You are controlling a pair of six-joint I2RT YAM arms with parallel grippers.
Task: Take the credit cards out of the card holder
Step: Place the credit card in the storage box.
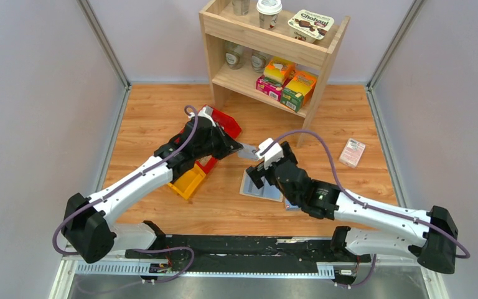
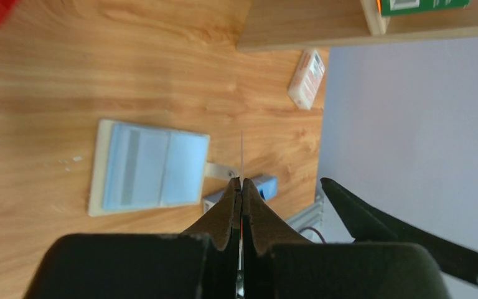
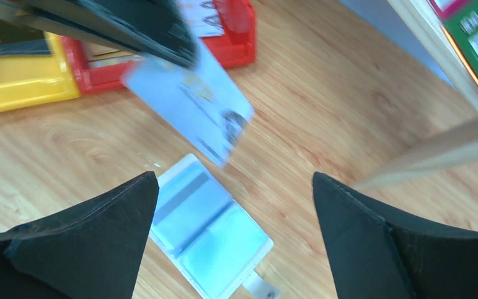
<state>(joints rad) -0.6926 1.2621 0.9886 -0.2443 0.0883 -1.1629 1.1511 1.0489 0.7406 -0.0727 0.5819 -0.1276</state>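
Left gripper (image 2: 241, 182) tight on card (image 3: 193, 103); Chobani cup (image 1: 311, 25) atop shelf (image 1: 249, 34)

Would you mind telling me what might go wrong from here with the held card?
The left gripper pinches the card only by one end, so it may pivot or slip out. The open right gripper hangs close by the card and could knock it when either arm moves. The card holder lies open and unheld, so a low pass might shove it.
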